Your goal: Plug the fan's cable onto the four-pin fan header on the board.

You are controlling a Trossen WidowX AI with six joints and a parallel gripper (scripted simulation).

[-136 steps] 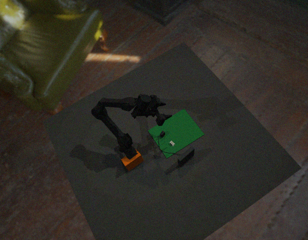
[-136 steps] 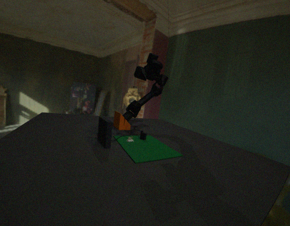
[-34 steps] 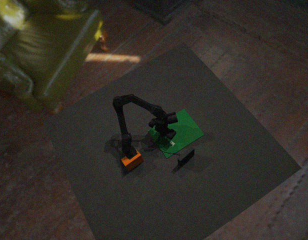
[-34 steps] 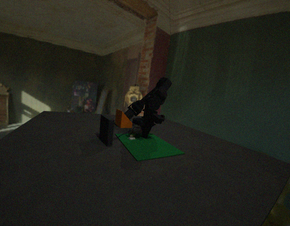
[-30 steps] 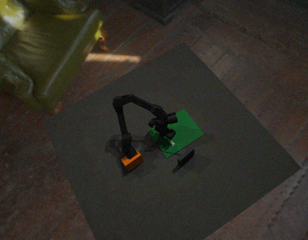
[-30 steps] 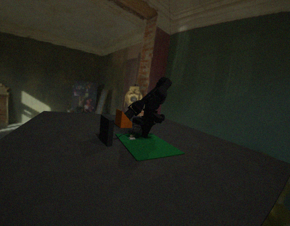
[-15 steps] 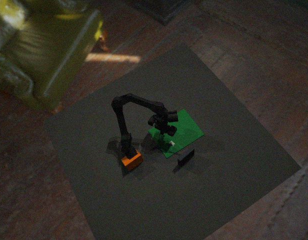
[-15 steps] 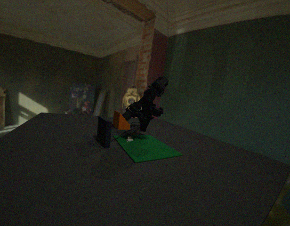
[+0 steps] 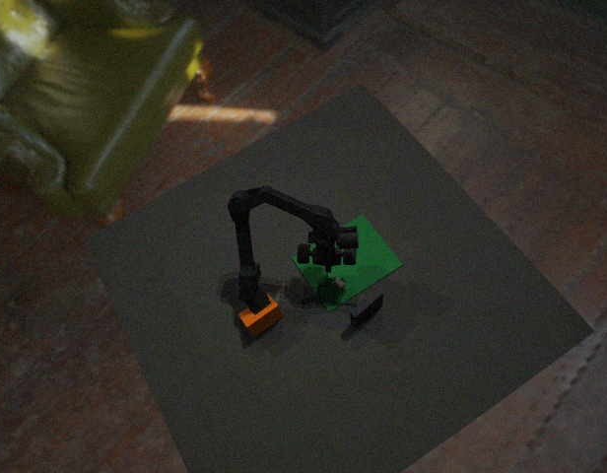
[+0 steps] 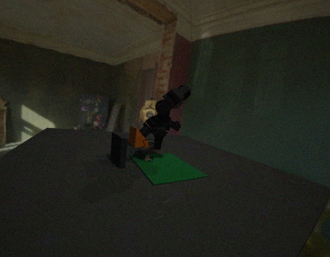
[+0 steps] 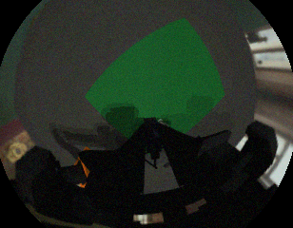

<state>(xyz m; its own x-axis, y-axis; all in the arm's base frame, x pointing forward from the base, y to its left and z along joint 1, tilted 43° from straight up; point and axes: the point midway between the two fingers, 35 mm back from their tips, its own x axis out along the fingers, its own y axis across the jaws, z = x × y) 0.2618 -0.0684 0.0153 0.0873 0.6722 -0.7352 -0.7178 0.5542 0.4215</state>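
Note:
The green board (image 9: 377, 256) (image 10: 173, 168) (image 11: 170, 71) lies flat. The small pale header (image 9: 340, 281) (image 10: 148, 158) stands near one corner of it; in the wrist view it is almost hidden behind the fingertips. My gripper (image 9: 328, 268) (image 10: 157, 148) (image 11: 150, 126) is shut on the cable's plug, a little above the board and near the header, not over it in the exterior view. The dark plug hardly stands out from the black fingers. The thin black cable (image 10: 144, 142) loops up beside the gripper. The black fan (image 9: 367, 310) (image 10: 118, 150) stands upright beside the board.
The orange block (image 9: 263, 318) (image 10: 136, 139) sits at the arm's base, with an edge showing in the wrist view. The dark grey table top (image 9: 294, 397) (image 10: 187, 221) carries everything. The arm's shadows fall over the header's corner of the board.

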